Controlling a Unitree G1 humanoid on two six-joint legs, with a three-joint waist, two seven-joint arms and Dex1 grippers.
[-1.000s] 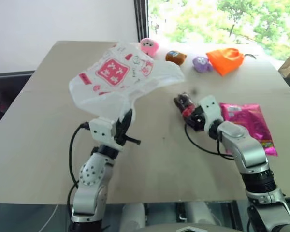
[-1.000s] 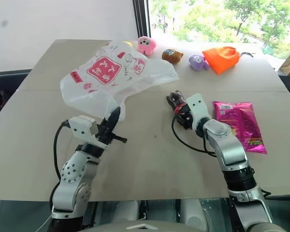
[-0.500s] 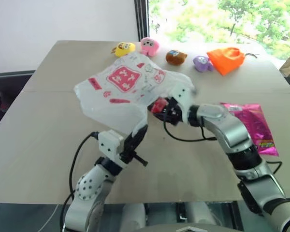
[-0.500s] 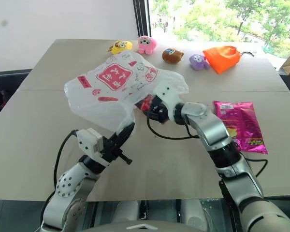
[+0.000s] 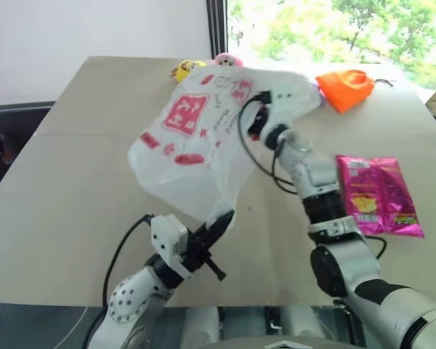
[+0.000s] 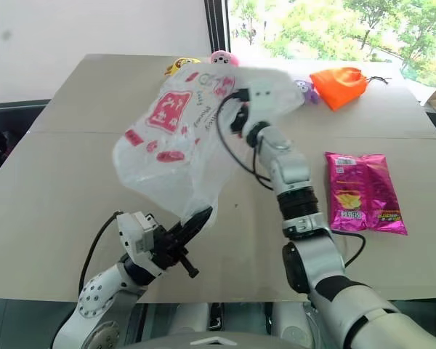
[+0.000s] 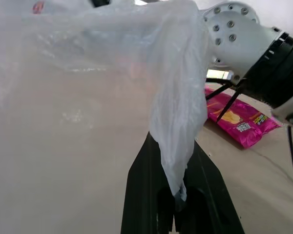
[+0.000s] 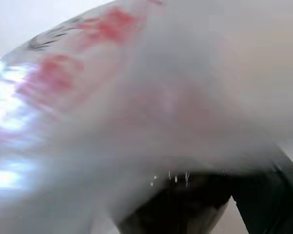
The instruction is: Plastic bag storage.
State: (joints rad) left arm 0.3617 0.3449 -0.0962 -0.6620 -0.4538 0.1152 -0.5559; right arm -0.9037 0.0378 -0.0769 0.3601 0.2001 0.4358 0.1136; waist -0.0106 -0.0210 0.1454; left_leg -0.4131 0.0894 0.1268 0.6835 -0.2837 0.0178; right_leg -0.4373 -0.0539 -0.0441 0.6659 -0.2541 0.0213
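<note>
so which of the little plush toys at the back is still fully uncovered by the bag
The yellow plush toy at the far edge, leftmost in the row. The pink plush toy beside it only peeks over the lifted plastic bag.

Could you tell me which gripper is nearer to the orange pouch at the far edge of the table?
Right. The right gripper is raised against the plastic bag close to the orange pouch; the left gripper pinches the bag's lower end, nearest the robot.

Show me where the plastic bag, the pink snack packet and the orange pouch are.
plastic bag (image 5: 192, 145), left eye view, printed side.
pink snack packet (image 5: 378, 195), left eye view, middle of packet.
orange pouch (image 5: 343, 87), left eye view, cloth body.
</note>
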